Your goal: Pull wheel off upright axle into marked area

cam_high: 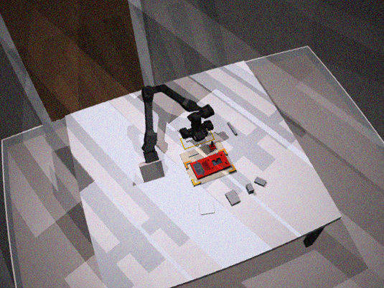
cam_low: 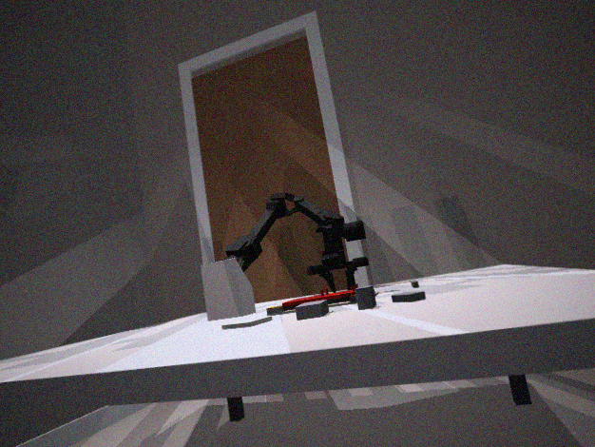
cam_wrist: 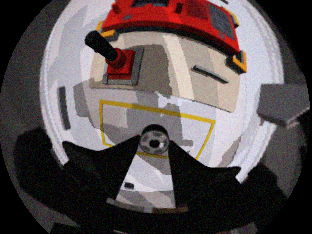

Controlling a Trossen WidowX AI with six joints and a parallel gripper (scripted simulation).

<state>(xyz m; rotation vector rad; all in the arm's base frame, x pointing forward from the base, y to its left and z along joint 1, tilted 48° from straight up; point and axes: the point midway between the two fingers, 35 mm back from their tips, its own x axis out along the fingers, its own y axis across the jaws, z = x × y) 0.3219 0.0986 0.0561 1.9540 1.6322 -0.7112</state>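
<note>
My gripper [cam_high: 199, 136] [cam_low: 341, 288] [cam_wrist: 154, 140] points down and is shut on the wheel. The wheel [cam_wrist: 146, 143], dark-rimmed with a grey face and a centre hole, sits between the fingertips and lies over the near line of the marked area in the wrist view. The marked area is a yellow outline [cam_wrist: 102, 122] [cam_high: 182, 143]. The fingertips are low, close to the table; whether the wheel touches it cannot be told. The wheel is hidden in the top and exterior views. The black axle [cam_wrist: 100, 45] [cam_high: 211, 143] stands bare on its red base [cam_wrist: 120, 65], beyond the outline.
A red panel [cam_high: 206, 166] [cam_wrist: 200, 25] with orange corner pieces lies on a beige board [cam_wrist: 160, 65] beyond the outline. Grey blocks [cam_high: 232, 197] [cam_high: 260, 181] [cam_high: 249, 188] lie beyond the panel. A grey rod [cam_high: 232, 127] [cam_wrist: 64, 108] lies to one side of the marked area.
</note>
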